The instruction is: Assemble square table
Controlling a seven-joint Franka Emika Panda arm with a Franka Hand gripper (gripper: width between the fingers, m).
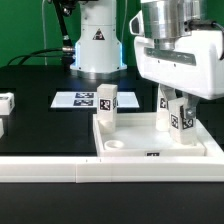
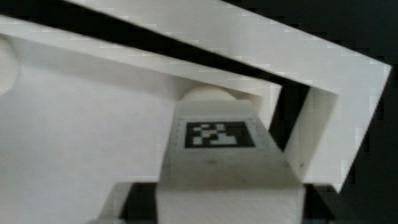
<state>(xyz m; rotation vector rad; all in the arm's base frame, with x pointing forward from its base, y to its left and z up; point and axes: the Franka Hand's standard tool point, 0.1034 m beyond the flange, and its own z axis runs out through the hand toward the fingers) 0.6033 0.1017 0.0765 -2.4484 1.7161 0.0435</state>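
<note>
Between the jaws of the gripper [image 1: 178, 120] a white block leg [image 2: 217, 140] is clamped from both sides. It stands upright, with its black-white tag facing the wrist camera. The held leg stands at the corner of the square table slab [image 1: 140, 136] on the exterior view's right; whether it is seated in the socket cannot be told. The slab is white plastic and lies flat on the black table [image 1: 40, 125], and its raised rim runs close around the held leg on two sides. A second leg [image 1: 105, 104] stands upright at the slab's corner on the exterior view's left, with bare slab between the two. The border rail [image 1: 60, 172] lies just beside the slab's near edge. The marker board [image 1: 80, 99] lies near, behind the second leg, and a loose leg [image 1: 6, 100] lies well apart.
</note>
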